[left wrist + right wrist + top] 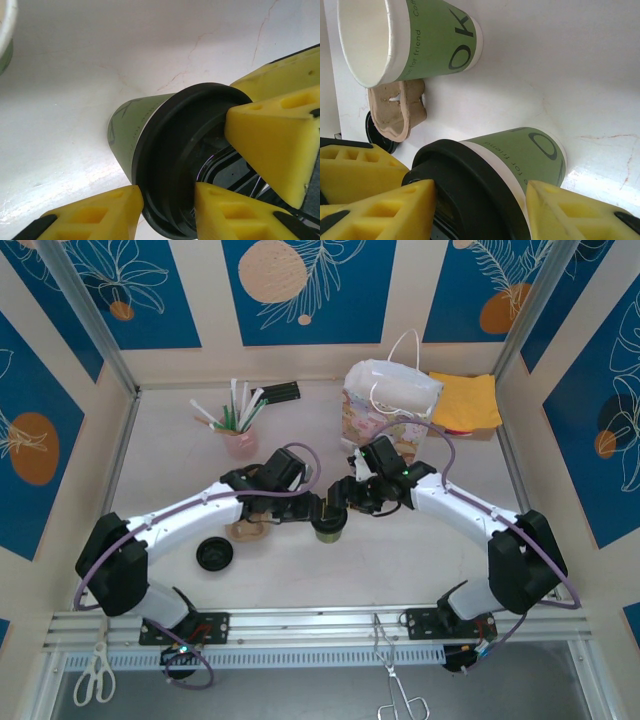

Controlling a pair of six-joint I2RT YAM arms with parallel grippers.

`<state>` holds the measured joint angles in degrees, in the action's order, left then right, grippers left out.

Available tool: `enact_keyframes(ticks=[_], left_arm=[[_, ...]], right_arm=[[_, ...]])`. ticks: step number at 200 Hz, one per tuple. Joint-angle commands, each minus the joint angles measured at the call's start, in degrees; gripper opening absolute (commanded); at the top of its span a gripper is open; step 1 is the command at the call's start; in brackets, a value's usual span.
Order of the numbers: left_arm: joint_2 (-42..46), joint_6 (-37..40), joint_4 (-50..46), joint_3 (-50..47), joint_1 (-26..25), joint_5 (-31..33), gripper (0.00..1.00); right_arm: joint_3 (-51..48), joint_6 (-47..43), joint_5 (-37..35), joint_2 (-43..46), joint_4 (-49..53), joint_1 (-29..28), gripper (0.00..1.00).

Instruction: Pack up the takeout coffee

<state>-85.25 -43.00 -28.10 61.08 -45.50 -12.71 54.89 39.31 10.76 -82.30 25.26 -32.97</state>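
now: left hand point(167, 194) narrow, its fingers set on the rim of the black lid point(170, 145) of the lidded cup point(520, 155), which stands on the surface point(400, 570) between the two hands. i read this as a grip on the cup's top.
right hand point(480, 192) half-wide, its fingers at the lid's rim on the same cup, one over the lid's top and one outside by the cup wall. they sit close against the rim, but whether they press i cannot tell.
left of the lidded cup: an open cup point(420, 35) with no lid, the cardboard carrier point(400, 107) beside it, and a loose lid point(215, 555) further left. behind the lidded cup, to its right: the paper bag point(390, 400), upright.
judgement: the step in hand is seating or checking the lid on the first cup. the next move calls for one firm hold on the cup body and the other hand letting go. then an upright lift towards carrier or bag.
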Motion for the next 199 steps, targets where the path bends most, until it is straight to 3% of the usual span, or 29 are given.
enact_keyframes(ticks=[1, 148, 199], left_arm=[[-3.2, 0.3, -4.5, -3.9, 0.0, 0.5, 0.35], [-3.6, 1.0, -6.9, -2.4, -0.2, 1.4, 0.35], [-3.9, 1.3, -7.8, -1.1, -0.4, 1.8, 0.35]], right_arm=[[-4.0, 0.2, -1.6, -1.5, 5.9, -0.6, 0.5], [-6.5, 1.9, -2.7, -1.9, 6.4, -0.2, 0.5], [-2.2, 0.3, -2.2, 0.6, 8.2, -0.1, 0.52]])
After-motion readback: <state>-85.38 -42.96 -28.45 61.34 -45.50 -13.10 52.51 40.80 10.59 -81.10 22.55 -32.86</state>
